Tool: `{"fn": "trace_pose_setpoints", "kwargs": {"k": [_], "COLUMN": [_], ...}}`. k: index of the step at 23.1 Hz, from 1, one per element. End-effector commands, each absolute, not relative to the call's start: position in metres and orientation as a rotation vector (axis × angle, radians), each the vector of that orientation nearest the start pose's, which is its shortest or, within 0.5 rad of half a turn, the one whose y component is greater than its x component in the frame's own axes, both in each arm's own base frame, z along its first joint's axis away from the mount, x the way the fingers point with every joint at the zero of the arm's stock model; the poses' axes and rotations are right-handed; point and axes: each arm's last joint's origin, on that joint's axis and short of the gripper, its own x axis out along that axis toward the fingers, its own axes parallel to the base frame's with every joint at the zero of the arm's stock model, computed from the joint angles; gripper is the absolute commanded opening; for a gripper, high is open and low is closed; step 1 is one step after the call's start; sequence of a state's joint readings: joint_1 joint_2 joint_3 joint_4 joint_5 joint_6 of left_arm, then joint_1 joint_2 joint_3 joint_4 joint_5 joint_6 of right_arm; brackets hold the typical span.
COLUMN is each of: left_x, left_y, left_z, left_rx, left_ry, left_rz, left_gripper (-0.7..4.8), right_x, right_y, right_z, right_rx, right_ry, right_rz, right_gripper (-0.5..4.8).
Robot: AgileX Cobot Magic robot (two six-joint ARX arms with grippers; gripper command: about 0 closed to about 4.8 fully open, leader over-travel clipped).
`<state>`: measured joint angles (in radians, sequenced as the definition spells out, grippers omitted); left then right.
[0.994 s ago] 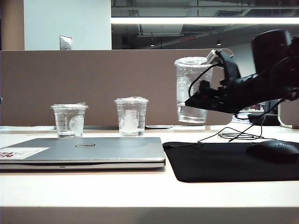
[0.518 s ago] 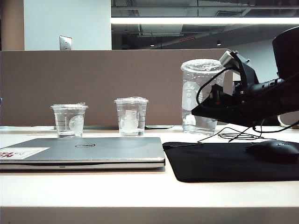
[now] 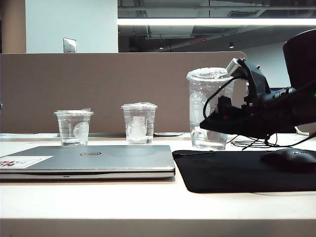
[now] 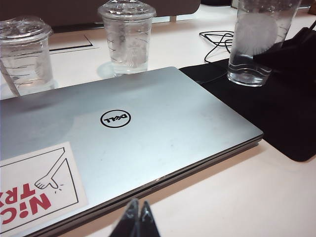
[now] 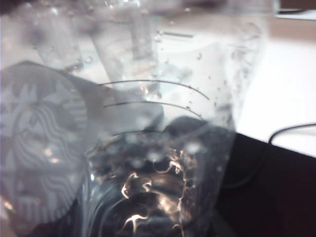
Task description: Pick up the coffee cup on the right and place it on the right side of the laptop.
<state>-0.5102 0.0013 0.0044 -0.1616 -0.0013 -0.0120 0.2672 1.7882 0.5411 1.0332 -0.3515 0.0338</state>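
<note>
R gripper (image 3: 217, 116) clamped on coffee cup (image 3: 207, 106), cup base in view; L gripper (image 4: 136, 222) together, tips cut off.

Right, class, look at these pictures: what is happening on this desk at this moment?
The right hand holds the tall coffee cup, which has some water in it, over the far edge of the black mouse pad, just right of the closed laptop. The cup's base does not touch the pad. The left hand, jaws shut, hangs near the laptop's front edge, holding nothing. Two shorter cups stand behind the laptop; a mouse lies on the pad.
</note>
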Motion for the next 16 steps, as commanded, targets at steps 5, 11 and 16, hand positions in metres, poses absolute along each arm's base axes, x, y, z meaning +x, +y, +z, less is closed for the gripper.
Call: {"fn": "trace_pose_setpoints", "kwargs": {"k": [5, 11, 16], "left_x": [0.084, 0.084, 0.084], "left_y": [-0.047, -0.047, -0.047], "left_z": [0.15, 0.15, 0.15], "left_rx": [0.032, 0.032, 0.032], "left_ry": [0.156, 0.157, 0.157], "left_rz": [-0.509, -0.509, -0.509], "left_gripper": [-0.05, -0.05, -0.05], "right_x": [0.29, 0.29, 0.29], "right_y": [0.09, 0.091, 0.091], "right_z": [0.124, 0.115, 0.115], "right_rx": [0.014, 0.016, 0.016], "right_ry": [0.233, 0.272, 0.27], "right_rz": [0.617, 0.627, 0.628], "right_gripper": [3.22, 3.24, 3.88]}}
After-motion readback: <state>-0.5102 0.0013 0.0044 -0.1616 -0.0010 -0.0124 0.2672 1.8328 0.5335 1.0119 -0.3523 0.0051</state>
